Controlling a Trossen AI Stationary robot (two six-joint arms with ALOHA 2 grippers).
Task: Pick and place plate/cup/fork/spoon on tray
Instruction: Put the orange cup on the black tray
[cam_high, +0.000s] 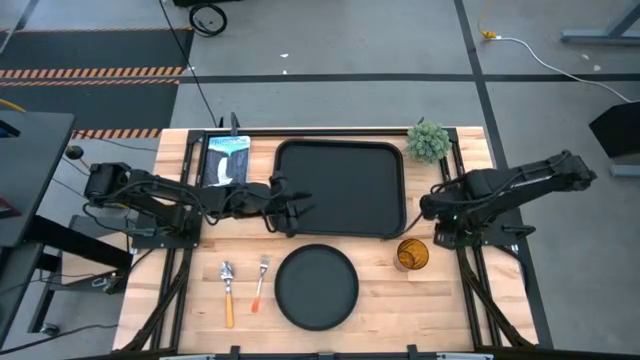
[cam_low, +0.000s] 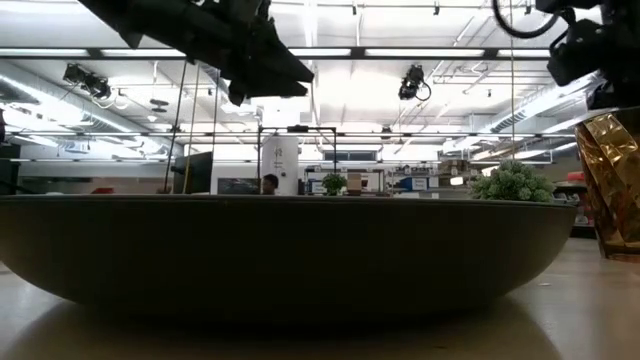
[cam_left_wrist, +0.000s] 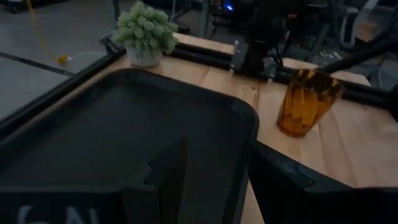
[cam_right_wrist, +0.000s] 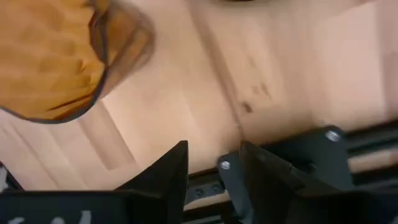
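Observation:
The black rectangular tray lies at the table's far middle. The round black plate lies near the front edge, and its rim fills the low view. The amber cup stands upright to the plate's right. The fork and the spoon lie side by side left of the plate. My left gripper is open above the tray's near left corner; in the left wrist view one finger is over the tray and one outside its rim. My right gripper is open just right of the cup, above the table.
A small green potted plant stands at the tray's far right corner. A blue and white packet lies left of the tray. Black rails run along the table's sides. Bare wood shows between the tray and the plate.

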